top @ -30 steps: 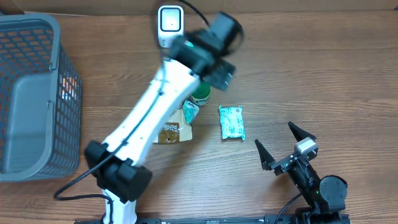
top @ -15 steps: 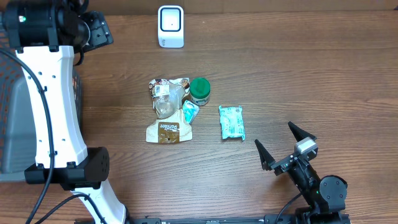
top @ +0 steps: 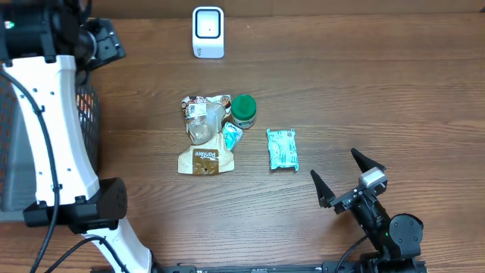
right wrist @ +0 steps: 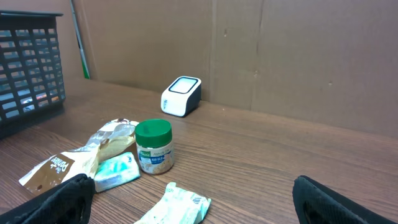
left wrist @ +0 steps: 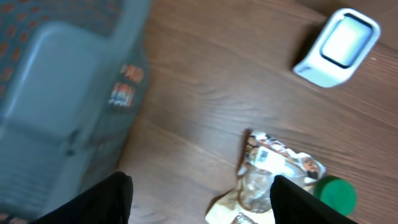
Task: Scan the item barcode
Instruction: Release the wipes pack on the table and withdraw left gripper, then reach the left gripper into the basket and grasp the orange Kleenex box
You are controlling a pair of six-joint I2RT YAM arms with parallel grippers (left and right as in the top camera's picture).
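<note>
Both open: left gripper (left wrist: 200, 182) (by the basket (left wrist: 56, 93)) and right gripper (top: 333, 164), well apart from pouch (top: 204, 155).

Grey mesh basket (right wrist: 31, 62), wooden table (top: 364, 83)

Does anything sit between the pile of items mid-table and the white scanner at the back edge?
Nothing visible does. Only bare wood separates the scanner from the nearest items, the brown pouch and the green-lidded jar. The basket stands off to the side, out of that path.
</note>
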